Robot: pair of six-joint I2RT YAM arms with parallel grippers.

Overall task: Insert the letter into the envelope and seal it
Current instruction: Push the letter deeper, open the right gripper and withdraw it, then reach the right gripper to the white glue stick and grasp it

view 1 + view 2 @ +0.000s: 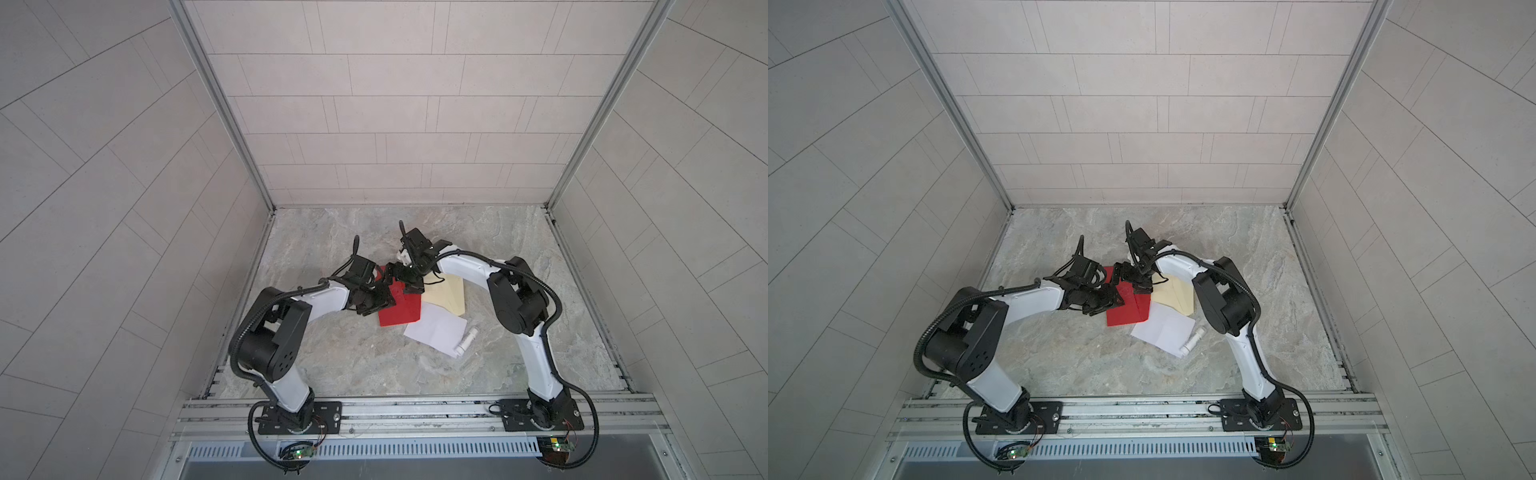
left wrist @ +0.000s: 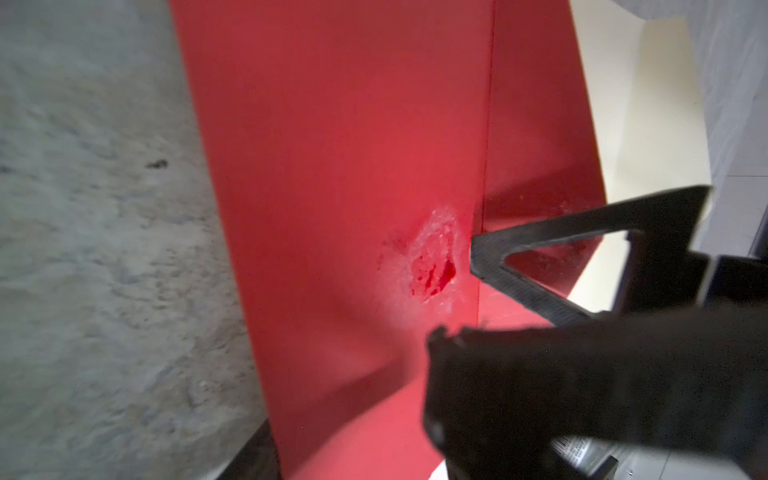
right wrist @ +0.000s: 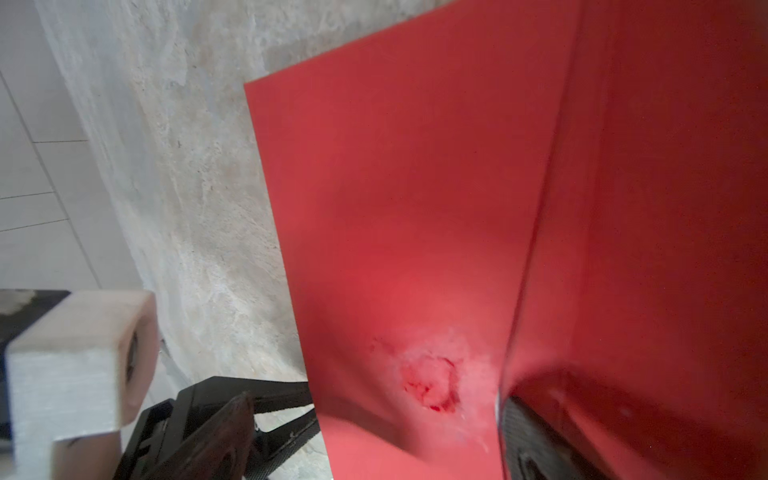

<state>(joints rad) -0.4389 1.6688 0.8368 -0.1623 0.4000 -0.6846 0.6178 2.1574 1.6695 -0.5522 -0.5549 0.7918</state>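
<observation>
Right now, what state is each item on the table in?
red envelope: unsealed, one panel lifted, scuffed
white letter: flat, outside the envelope
glue stick: lying on its side
cream sheet: lying flat
right gripper: open at the envelope
left gripper: at the envelope, grip unclear

Red envelope (image 1: 399, 311) flat on marble tabletop (image 1: 332, 353), mid-scene, far end hidden. Straight crease runs its length. Narrow flap (image 2: 536, 124) beside crease reads darker and seems tilted up. Whitish glue smear (image 2: 432, 257), wet red at its core, sits on main panel just beside crease. White letter (image 1: 436, 330), creased and unfolded, lies outside envelope, at its near right corner.
</observation>
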